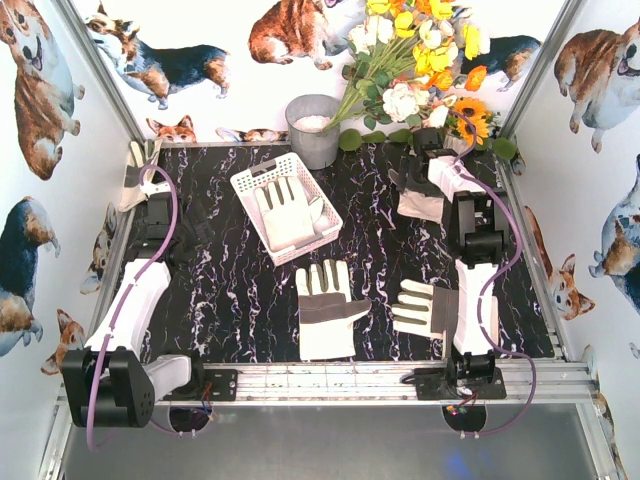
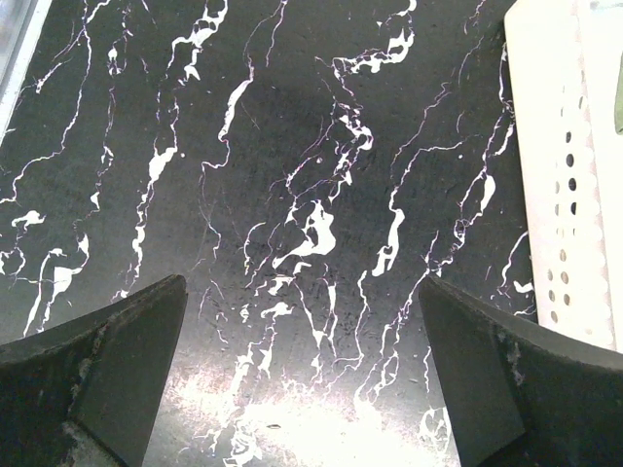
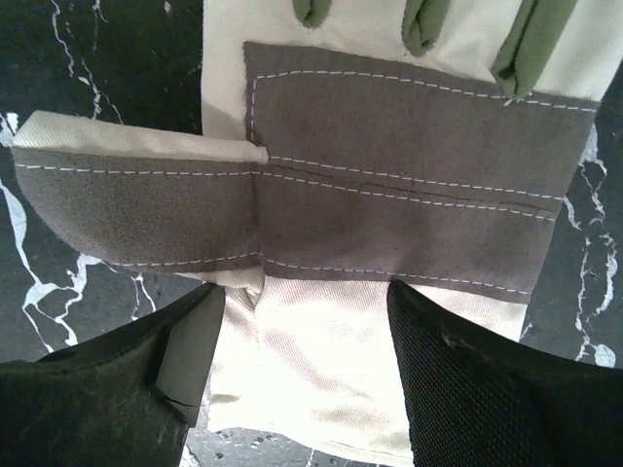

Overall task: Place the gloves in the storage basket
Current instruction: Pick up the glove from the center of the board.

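The white slotted storage basket [image 1: 252, 183] stands at the back left of the middle, and one glove [image 1: 283, 212] lies inside it. Two gloves lie flat near the front: one in the middle [image 1: 325, 312], one to its right [image 1: 420, 308]. A fourth glove [image 1: 420, 203] lies at the back right. My right gripper [image 1: 418, 172] hangs over it, open, and in the right wrist view its jaws [image 3: 307, 292] straddle the cream cuff below the grey palm patch [image 3: 409, 185]. Another glove [image 1: 134, 172] hangs at the left wall. My left gripper [image 2: 302, 282] is open over bare marble, left of the basket [image 2: 565, 175].
A grey metal bucket [image 1: 313, 128] stands behind the basket. A bunch of artificial flowers [image 1: 420, 60] leans over the back right corner, its green leaves [image 3: 531, 39] lying along the back edge. An aluminium rail [image 1: 340, 381] runs along the near edge.
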